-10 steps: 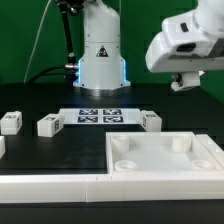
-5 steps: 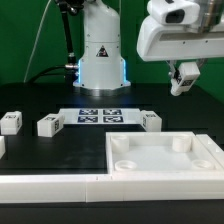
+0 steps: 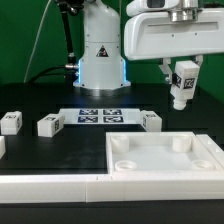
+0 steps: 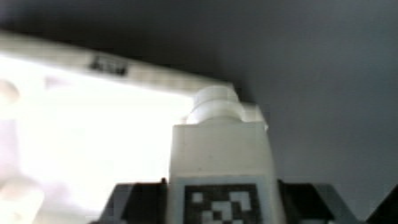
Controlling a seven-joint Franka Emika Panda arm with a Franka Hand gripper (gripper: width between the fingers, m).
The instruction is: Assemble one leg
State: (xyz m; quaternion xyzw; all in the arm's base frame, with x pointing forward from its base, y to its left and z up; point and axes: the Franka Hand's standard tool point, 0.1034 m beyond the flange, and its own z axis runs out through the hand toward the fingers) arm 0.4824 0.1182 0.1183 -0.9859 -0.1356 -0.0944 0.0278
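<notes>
My gripper (image 3: 183, 92) is shut on a leg (image 3: 185, 82), a white stubby block with a black-and-white marker, held upright in the air above the right rear of the large white plate (image 3: 165, 170). In the wrist view the leg (image 4: 221, 150) fills the middle between the dark fingers (image 4: 135, 203), with the plate (image 4: 80, 120) blurred below. Four more legs lie on the table: two (image 3: 11, 122) at the exterior view's left, one (image 3: 49, 125) beside them, one (image 3: 151, 121) next to the plate's far edge.
The marker board (image 3: 99, 115) lies flat in front of the arm's white base (image 3: 100, 60). The plate has round corner sockets (image 3: 125, 143). A long white rail (image 3: 50, 186) runs along the front.
The gripper with the leg has turned, and the leg now hangs upright with its marker facing the camera.
</notes>
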